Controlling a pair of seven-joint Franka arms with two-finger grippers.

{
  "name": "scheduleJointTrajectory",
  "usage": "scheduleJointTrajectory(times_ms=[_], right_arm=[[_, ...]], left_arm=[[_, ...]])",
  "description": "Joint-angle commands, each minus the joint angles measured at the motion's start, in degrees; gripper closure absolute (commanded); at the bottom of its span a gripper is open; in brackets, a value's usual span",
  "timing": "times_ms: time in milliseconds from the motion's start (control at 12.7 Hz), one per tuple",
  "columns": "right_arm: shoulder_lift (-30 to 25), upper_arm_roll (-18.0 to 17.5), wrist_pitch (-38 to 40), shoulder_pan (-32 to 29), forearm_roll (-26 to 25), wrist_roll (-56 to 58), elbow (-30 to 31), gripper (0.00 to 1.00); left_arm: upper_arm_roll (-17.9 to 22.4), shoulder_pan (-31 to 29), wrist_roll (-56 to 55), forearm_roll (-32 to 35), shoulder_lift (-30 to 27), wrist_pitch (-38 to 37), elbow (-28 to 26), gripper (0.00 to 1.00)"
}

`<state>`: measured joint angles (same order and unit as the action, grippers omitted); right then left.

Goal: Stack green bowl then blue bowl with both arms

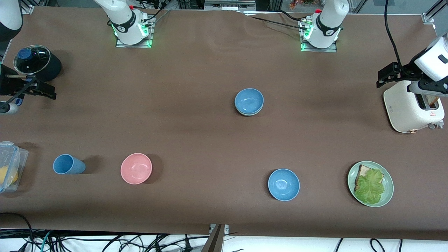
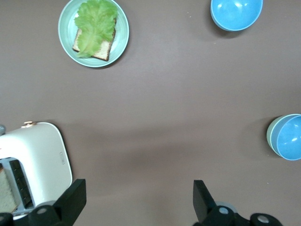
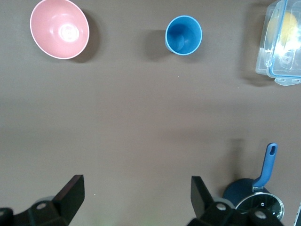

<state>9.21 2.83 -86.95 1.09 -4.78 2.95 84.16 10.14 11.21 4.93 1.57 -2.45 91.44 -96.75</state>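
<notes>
The blue bowl [image 1: 249, 100] sits nested in the green bowl [image 1: 249, 113], whose pale rim shows just under it, near the middle of the table. In the left wrist view the blue bowl [image 2: 289, 137] shows with the green bowl's rim [image 2: 269, 136] around it. A second blue bowl [image 1: 284, 184] stands alone, nearer the front camera; it also shows in the left wrist view [image 2: 236, 13]. My left gripper [image 1: 388, 75] [image 2: 136, 200] is open and empty, up beside the toaster. My right gripper [image 1: 42, 90] [image 3: 136, 195] is open and empty, up near the pot at the right arm's end.
A white toaster [image 1: 413, 108] and a green plate [image 1: 388, 189] with bread and lettuce are at the left arm's end. A pink bowl [image 1: 136, 168], a blue cup [image 1: 68, 164], a clear plastic box [image 1: 8, 166] and a black pot with a glass lid [image 1: 36, 63] are toward the right arm's end.
</notes>
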Motion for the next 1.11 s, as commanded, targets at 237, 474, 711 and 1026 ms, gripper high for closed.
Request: scheduleJointTrajectory(times_ms=[237,474,711,1026], right_arm=[[-0.95,-0.2,-0.42,0.23,-0.23,0.12,0.75,0.0],[-0.86,-0.19,-0.42,0.23,-0.23,0.3,0.75,0.0],[-0.86,-0.28,-0.42,0.23,-0.23,0.47,0.75,0.0],[-0.86,-0.19,-0.42,0.23,-0.23,0.47,0.75,0.0]], left_arm=[[-0.65,0.13,-2.29,1.33,1.3,1.19,1.74,0.0],[-0.65,-0.4,-2.03,1.06,-0.44,1.72,-1.23,0.0],[-0.82,0.13,-2.29,1.24,-0.98,2.61,-1.95,0.0],[-1.26,0.13,-2.47,1.15,-0.89,2.26,-1.69,0.0]])
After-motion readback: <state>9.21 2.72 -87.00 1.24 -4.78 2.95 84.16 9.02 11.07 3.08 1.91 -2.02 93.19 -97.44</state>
